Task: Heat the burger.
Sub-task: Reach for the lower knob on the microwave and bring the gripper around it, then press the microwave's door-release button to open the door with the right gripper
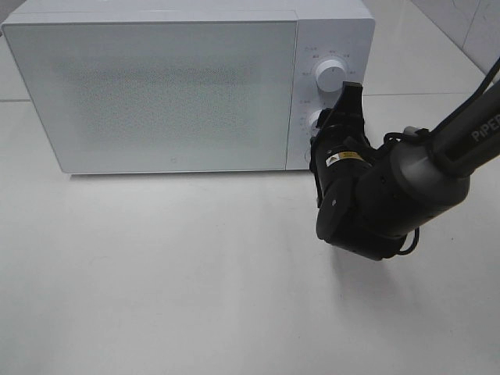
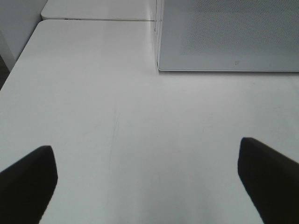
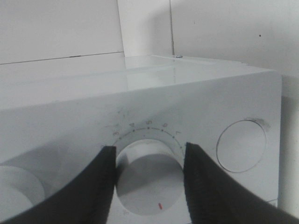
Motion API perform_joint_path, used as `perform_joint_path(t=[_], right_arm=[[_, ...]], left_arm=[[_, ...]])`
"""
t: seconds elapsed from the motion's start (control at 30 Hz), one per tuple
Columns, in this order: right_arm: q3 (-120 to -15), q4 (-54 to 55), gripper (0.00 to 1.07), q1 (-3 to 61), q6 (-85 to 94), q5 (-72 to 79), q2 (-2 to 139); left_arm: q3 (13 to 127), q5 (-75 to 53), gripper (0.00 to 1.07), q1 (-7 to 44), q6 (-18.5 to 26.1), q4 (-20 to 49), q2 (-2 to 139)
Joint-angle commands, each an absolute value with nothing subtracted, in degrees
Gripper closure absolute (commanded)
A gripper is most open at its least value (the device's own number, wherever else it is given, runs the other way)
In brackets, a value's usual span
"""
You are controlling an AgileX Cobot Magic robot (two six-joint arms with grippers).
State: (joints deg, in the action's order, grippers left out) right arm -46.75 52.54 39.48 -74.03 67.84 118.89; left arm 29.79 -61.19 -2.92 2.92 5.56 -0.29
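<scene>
Heating is the step that seems to be in hand, and the timer part of it. The white microwave [image 1: 195, 12] is seen with its door [image 1: 164, 90] shut. The burger cannot be seen in any view. It is judged to be inside, behind the cloudy door, but that cannot be told for sure. The right claw [image 3: 149, 151] is held up against the front panel, and its two black fingers [image 3: 93, 186] are set one on each side of the lower knob [image 3: 147, 186]. The claw is about half open. The fingers look to be pressed on the round sides of the knob, so the knob is taken to be gripped. A small red mark [image 3: 159, 205] is seen on the knob's face, and tiny numbers are printed in a curve round it, too small to be read. The upper knob [image 1: 330, 74] is free, just beside the claw. The left claw [image 2: 145, 149] is spread as wide as it goes above the bare white table [image 2: 117, 93], with nothing between its fingers. Next, a turn of the wrist is called for, so that the knob is twisted round to a cooking time. A snug grip is needed — if the fingers slip on the smooth plastic, the knob will not be turned and the microwave will not be started.
</scene>
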Motion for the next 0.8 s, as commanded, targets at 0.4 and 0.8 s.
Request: perform_joint_path(t=[0.4, 0.8], right_arm=[[-43.2, 50.5, 0.37, 40.2, -67.7, 69.6, 114.7], [-31.3, 40.9, 0.36, 40.0, -56.8, 60.8, 105.5]], left_arm=[[29.6, -61.2, 0.09, -3.0, 2.6, 5.6, -1.8], [29.6, -61.2, 0.09, -3.0, 2.6, 5.6, -1.8]])
